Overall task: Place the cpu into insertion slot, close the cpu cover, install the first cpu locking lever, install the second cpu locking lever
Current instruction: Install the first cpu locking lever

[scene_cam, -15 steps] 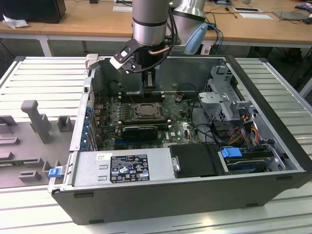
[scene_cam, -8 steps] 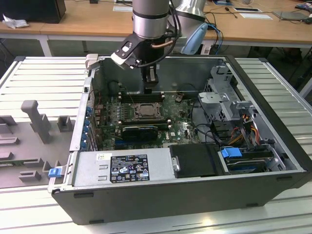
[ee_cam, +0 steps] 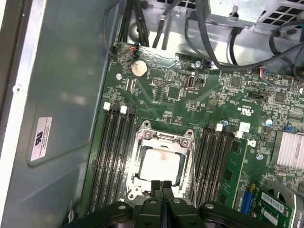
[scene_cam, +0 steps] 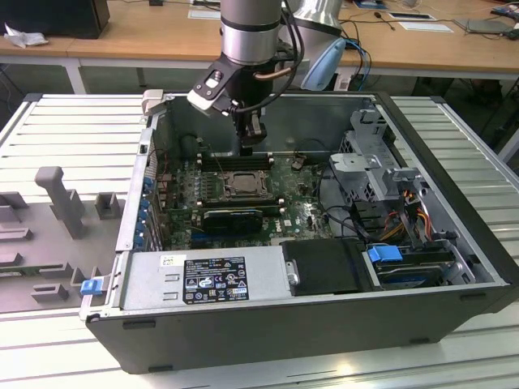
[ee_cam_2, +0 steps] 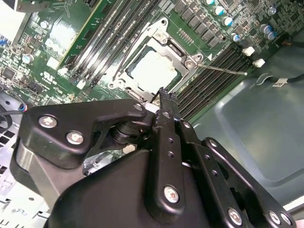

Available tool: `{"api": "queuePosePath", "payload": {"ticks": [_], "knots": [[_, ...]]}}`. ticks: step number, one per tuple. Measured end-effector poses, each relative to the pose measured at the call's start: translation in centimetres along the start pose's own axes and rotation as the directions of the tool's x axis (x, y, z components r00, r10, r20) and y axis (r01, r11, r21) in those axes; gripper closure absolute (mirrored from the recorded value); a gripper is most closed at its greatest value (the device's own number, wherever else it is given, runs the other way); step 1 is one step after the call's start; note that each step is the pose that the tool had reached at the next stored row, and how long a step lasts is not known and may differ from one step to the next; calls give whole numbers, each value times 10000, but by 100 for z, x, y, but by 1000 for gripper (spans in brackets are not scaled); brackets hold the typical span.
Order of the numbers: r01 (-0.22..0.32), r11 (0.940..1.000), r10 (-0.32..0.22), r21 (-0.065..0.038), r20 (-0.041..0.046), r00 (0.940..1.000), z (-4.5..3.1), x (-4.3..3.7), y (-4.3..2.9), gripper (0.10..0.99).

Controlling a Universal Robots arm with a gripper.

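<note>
At the exterior view's middle, the small pale square cpu (ee_cam: pixel 160 164) is being held in the black-framed insertion slot (scene_cam: pixel 220 185) under the silvery cpu cover (ee_cam: pixel 164 139). The black gripper (ee_cam: pixel 161 183) is being squeezed together beside it. Likely light, breakable; edges only.

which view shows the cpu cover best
The first wrist view: it looks almost straight down on the cpu cover, its silvery frame lying around the cpu, one edge behind the gripper. The second wrist view shows it slanted, a corner hidden; the exterior view shows it far off, below the gripper.
</note>
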State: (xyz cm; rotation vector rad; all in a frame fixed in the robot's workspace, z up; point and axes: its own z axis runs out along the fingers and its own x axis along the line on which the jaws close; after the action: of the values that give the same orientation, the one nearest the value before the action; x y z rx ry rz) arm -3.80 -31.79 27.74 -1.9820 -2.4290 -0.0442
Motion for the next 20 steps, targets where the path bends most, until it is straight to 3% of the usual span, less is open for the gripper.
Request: {"api": "queuePosePath", "payload": {"ticks": [12, 18, 20], "knots": [[1192, 9929, -1192, 25, -23, 9929, 0, 0, 0, 980], [1658, 9862, -1658, 35, -33, 9862, 0, 0, 0, 980], [1950, 9808, -1950, 41, -39, 9808, 0, 0, 0, 980]]}}
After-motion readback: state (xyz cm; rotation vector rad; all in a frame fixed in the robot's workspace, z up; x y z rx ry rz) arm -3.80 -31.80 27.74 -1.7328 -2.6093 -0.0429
